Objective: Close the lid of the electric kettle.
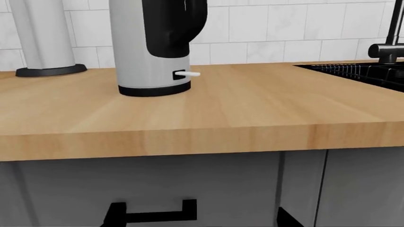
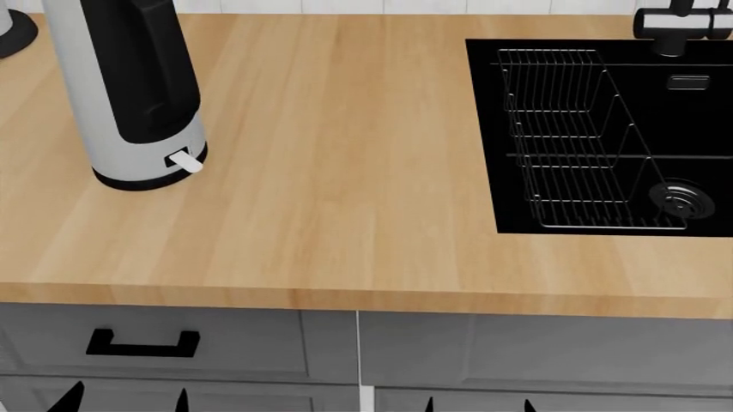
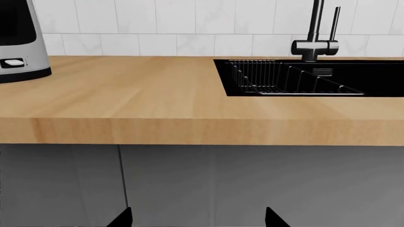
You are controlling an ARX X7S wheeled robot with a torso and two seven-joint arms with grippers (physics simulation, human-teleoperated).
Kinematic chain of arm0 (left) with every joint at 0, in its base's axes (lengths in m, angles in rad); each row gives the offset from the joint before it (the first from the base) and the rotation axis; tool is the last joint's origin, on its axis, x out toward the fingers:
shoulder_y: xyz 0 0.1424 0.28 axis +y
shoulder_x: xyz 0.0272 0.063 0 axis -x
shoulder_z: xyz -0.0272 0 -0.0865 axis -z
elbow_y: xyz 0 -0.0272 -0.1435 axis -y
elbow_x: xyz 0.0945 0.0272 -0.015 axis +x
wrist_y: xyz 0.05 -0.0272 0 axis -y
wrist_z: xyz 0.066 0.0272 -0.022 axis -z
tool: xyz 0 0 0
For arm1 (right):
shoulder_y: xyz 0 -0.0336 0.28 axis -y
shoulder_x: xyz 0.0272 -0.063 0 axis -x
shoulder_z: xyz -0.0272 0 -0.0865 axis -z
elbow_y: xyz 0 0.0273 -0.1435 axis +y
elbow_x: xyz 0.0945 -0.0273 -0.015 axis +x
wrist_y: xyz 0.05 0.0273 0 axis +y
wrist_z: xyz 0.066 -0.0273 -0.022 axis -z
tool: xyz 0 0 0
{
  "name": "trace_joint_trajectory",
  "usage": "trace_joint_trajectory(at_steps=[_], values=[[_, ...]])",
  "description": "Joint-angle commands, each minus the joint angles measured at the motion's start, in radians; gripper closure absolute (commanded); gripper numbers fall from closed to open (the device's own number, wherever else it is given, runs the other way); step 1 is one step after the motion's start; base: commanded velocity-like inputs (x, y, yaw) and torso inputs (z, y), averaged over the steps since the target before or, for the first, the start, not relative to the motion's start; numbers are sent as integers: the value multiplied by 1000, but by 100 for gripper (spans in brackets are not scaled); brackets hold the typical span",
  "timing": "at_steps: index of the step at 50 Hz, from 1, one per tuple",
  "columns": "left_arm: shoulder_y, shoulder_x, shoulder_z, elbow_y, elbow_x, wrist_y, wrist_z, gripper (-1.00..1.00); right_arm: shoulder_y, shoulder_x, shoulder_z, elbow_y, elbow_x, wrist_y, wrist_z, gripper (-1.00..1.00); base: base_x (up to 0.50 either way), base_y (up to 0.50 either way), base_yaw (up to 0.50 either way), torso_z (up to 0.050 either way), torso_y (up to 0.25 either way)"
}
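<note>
The electric kettle (image 2: 126,86) stands at the counter's far left, a light-grey cylinder with a black handle panel facing me and a small white lever (image 2: 187,160) near its black base ring. It also shows in the left wrist view (image 1: 151,56) and at the edge of the right wrist view (image 3: 19,42). Its top and the lid are out of view in every frame. My left gripper (image 2: 126,403) and right gripper (image 2: 479,405) are open and empty. They hang below the counter's front edge, in front of the grey cabinets, well short of the kettle. Only their black fingertips show.
A white cylinder on a black round base (image 1: 44,38) stands behind and left of the kettle. A black sink (image 2: 487,215) with a wire rack (image 2: 572,137) and a dark faucet (image 2: 681,21) fills the counter's right. A black drawer handle (image 2: 143,343) is below the kettle.
</note>
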Motion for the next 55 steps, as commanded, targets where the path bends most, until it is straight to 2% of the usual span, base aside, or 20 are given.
trace_joint_trajectory(at_steps=[1, 17, 30, 36, 43, 55], values=[[2, -17, 15, 12, -18, -5, -8, -100, -2, 15, -21, -6, 5, 1, 16, -100, 0, 0, 0, 49, 62], [17, -57, -20, 190, -90, -128, -29, -100, -24, 44, -37, -173, 32, 157, 43, -100, 0, 0, 0, 49, 62], [34, -102, -40, 370, -141, -262, -50, -100, -63, 96, -72, -442, 37, 350, 54, -100, 0, 0, 0, 48, 53], [52, -137, -69, 523, -193, -368, -72, -100, -54, 119, -66, -560, 52, 455, 61, -100, 0, 0, 0, 0, 0], [64, -164, -97, 626, -219, -419, -93, -100, -25, 134, -68, -641, 61, 538, 69, -100, 0, 0, 0, 0, 0], [11, -212, -119, 783, -270, -559, -127, -100, 30, 159, -40, -786, 103, 694, 80, -100, 0, 0, 0, 0, 0]])
